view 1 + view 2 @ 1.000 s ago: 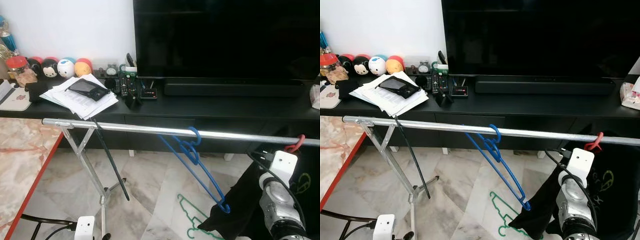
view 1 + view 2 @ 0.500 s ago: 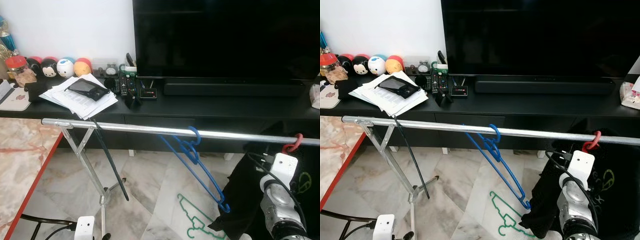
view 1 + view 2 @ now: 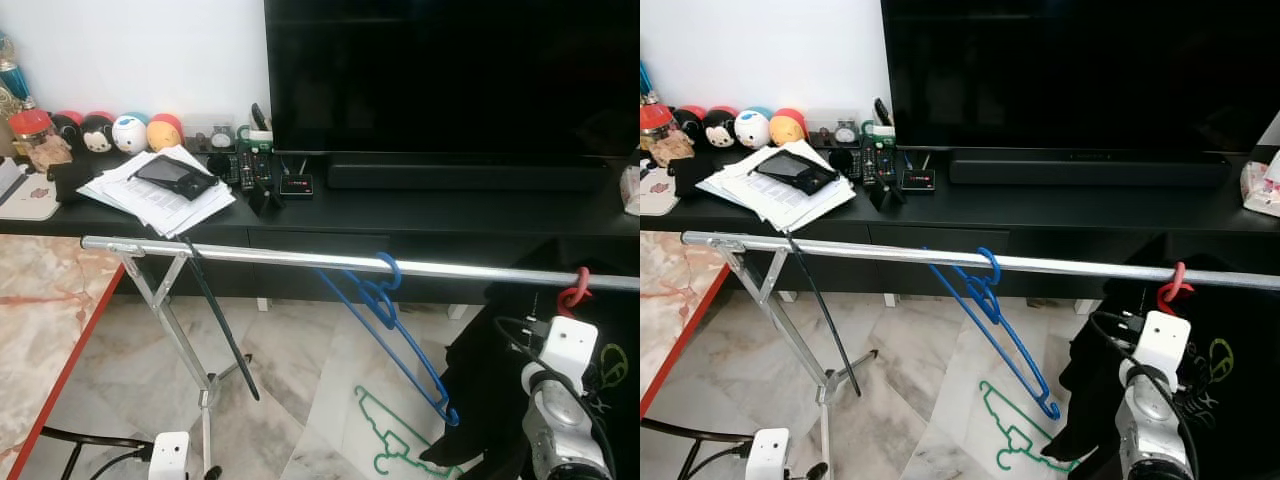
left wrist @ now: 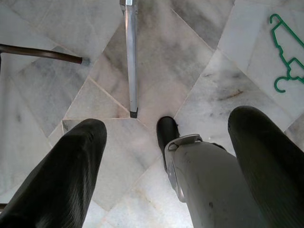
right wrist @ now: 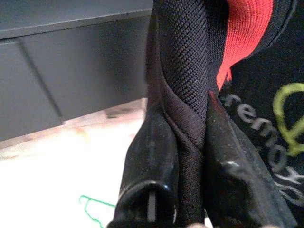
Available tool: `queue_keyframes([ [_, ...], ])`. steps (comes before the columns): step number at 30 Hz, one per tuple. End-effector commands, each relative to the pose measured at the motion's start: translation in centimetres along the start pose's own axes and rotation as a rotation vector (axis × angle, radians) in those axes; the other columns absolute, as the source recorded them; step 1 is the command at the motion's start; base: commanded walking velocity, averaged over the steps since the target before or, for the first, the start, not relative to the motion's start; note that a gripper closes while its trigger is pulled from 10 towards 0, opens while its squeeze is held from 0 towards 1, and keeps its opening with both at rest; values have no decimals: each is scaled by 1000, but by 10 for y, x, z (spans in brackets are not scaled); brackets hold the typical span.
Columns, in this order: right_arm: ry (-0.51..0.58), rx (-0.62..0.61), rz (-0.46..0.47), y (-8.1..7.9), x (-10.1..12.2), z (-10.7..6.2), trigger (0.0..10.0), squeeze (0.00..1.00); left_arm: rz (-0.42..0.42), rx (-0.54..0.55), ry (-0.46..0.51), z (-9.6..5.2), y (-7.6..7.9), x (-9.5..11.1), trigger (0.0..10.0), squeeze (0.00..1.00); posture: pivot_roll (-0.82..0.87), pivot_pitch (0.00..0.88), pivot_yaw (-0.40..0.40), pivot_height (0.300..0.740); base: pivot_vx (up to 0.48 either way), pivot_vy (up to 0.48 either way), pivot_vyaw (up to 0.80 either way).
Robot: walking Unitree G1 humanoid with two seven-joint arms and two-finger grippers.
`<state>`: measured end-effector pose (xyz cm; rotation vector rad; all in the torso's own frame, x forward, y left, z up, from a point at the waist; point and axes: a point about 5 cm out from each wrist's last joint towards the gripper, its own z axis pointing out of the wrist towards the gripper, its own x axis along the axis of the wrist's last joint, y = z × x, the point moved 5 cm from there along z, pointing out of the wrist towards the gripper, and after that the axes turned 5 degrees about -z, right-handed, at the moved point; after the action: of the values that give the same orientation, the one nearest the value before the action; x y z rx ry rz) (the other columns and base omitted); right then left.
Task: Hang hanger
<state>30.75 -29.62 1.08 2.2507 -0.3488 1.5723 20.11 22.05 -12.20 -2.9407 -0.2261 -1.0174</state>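
Note:
A red hanger hook (image 3: 575, 291) carrying a black printed garment (image 3: 480, 400) sits at the silver rail (image 3: 280, 258), near its right end. The hook's curve rises just above the rail; I cannot tell whether it rests on it. My right gripper (image 5: 190, 209) is shut on the garment's black collar fabric and the red hanger inside it. The right wrist (image 3: 565, 345) is just below the hook. A blue hanger (image 3: 385, 300) hangs tilted from the middle of the rail. A green hanger (image 3: 385, 430) lies on the floor. My left gripper (image 4: 166, 156) hangs idle and open above the floor.
Behind the rail stands a black TV console (image 3: 450, 215) with a large TV (image 3: 450, 80), papers (image 3: 160, 195), remotes and round toys. The rack's folding leg (image 3: 175, 330) stands at the left. A marble table with a red edge (image 3: 60, 360) is at the far left.
The right arm has carried the red hook a little left along the rail. The black garment has swung with it, away from the blue hanger.

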Motion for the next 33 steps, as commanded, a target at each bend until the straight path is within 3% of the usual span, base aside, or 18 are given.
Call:
queue_keyframes([
  [1, 106, 15, 19, -2, 24, -1, 0, 0, -4, 1, -10, -1, -1, -3, 10000, 0, -98, 21, -27, 740, 0, 0, 0],
  [11, 207, 51, 56, -4, 42, -10, 0, 0, 3, 3, -13, -1, -1, -4, 10000, 0, -101, 24, -25, 740, 0, 0, 0],
  [18, 173, 63, 41, -6, 27, -20, 0, 0, 5, 5, -17, -1, -2, -5, 10000, 0, -97, 24, -28, 740, 0, 0, 0],
  [24, 133, 82, 49, -7, 5, -39, 0, 0, 12, 27, -13, -2, -6, -5, 10000, 0, -93, 28, -26, 740, 0, 0, 0],
  [33, 92, 86, 48, -7, -12, -46, 0, 0, 35, 58, 13, -2, -9, -3, 10000, 0, -89, 14, -21, 740, 0, 0, 0],
])
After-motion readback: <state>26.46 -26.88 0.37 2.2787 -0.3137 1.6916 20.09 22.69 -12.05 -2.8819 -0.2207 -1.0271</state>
